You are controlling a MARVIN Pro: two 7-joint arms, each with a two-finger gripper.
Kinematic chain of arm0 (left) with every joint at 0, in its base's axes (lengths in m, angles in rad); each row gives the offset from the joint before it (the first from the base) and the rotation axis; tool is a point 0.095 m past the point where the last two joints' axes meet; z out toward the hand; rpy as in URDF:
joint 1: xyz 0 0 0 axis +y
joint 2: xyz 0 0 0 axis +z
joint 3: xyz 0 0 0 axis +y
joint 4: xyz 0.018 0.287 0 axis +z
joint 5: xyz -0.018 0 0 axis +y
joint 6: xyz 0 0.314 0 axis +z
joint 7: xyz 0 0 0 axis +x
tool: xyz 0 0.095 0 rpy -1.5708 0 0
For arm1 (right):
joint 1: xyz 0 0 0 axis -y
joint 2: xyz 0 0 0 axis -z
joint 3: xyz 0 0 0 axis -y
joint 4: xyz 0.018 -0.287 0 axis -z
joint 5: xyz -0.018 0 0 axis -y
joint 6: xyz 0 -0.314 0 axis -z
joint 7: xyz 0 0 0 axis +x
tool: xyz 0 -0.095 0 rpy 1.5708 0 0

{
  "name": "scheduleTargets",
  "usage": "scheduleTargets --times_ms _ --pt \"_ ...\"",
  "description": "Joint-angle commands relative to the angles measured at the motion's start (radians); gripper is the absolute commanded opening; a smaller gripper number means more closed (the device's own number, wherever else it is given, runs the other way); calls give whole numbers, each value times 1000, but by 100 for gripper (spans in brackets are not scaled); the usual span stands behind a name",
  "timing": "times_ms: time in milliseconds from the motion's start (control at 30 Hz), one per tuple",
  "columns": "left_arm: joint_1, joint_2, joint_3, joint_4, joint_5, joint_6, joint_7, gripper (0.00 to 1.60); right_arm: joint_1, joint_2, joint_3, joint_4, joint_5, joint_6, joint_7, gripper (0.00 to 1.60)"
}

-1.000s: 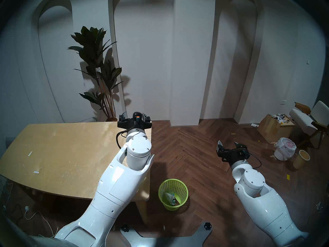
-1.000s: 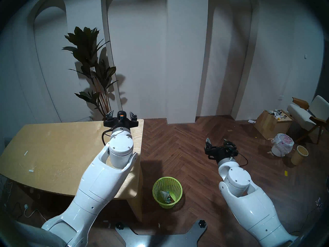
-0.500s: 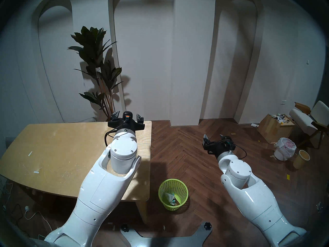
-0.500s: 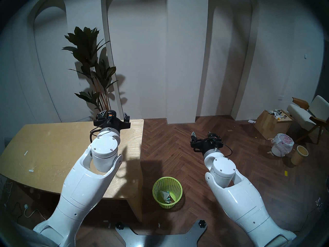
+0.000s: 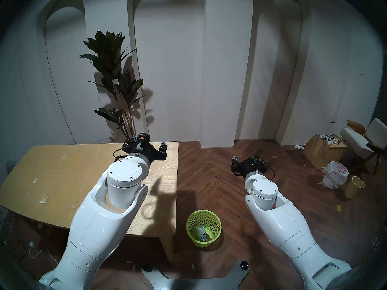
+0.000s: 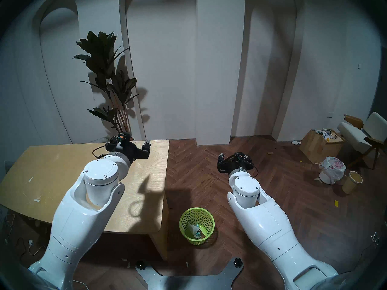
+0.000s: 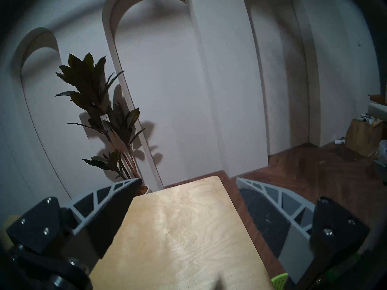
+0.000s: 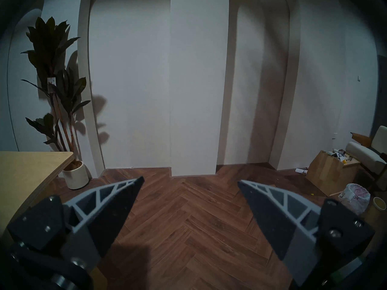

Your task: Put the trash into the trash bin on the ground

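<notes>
Onlooker: The lime-green trash bin [image 5: 203, 227] sits on the herringbone floor [image 5: 219, 178], just off the table's [image 5: 62, 178] near right corner at about three o'clock from it. Crumpled trash [image 5: 200, 233] lies in the bottom, whitish with teal print.

Inspector: Can you read any of that print?

Onlooker: No, it's too small and creased. The tag on the potted plant [image 5: 113, 74] at eleven o'clock is unreadable too, and so is the pink print on the white lined bin [image 5: 335, 174] at three o'clock.

Inspector: And the arms?

Onlooker: The left gripper [image 7: 186, 181] hangs over the table's far corner, fingers spread wide, nothing between them. The right gripper [image 8: 190, 181] hovers above bare floor at one o'clock from the green bin, fingers equally wide apart and empty.
</notes>
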Motion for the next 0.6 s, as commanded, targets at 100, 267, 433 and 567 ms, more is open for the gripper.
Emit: scheduleTargets --times_ms 100,267,433,567 --pt "-77 8 -15 162 12 -80 -21 160 123 -56 -18 63 -41 -19 -40 160" --pt "-96 7 -2 200 27 -119 -23 160 136 -63 -24 85 -50 -33 -53 160" --pt "-85 18 -3 170 39 -137 -29 160 141 -65 -28 95 -53 -41 -61 160" --pt "-83 18 -3 171 45 -149 -31 160 144 -66 -30 99 -55 -48 -65 160"
